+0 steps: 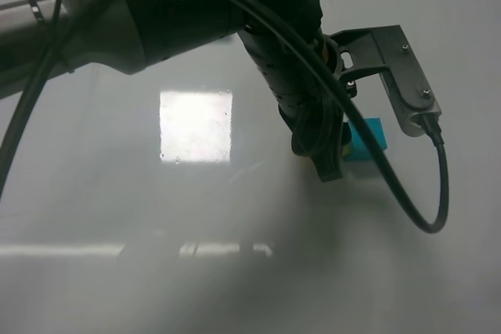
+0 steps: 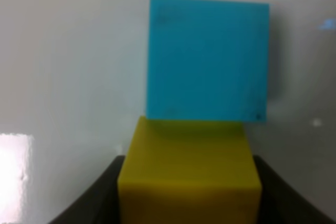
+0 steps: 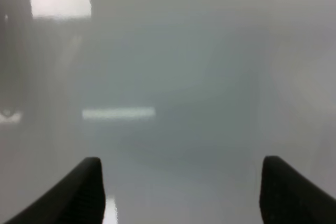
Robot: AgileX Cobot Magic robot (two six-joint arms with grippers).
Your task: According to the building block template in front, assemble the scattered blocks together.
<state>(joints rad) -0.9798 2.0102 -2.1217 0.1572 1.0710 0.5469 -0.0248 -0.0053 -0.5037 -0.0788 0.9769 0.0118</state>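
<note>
Your high camera looks down on the desk point(image 1: 117, 295), so near the left arm point(image 1: 196, 5) that it fills 10 to 1 o'clock. Your left wrist camera peers along its claw point(image 2: 189, 192), tight on the yellow cube point(image 2: 189, 166) and teal cube point(image 2: 207, 59). The high view shares that teal cube at 3 o'clock. Your right wrist camera looks across the desk at a slant.

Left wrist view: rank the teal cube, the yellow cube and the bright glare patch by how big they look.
1 and 2, unranked: teal cube and yellow cube. They look alike in size, but the yellow one is nearer the camera and is cut off by the frame edge.
3. glare patch, clearly smallest.
</note>
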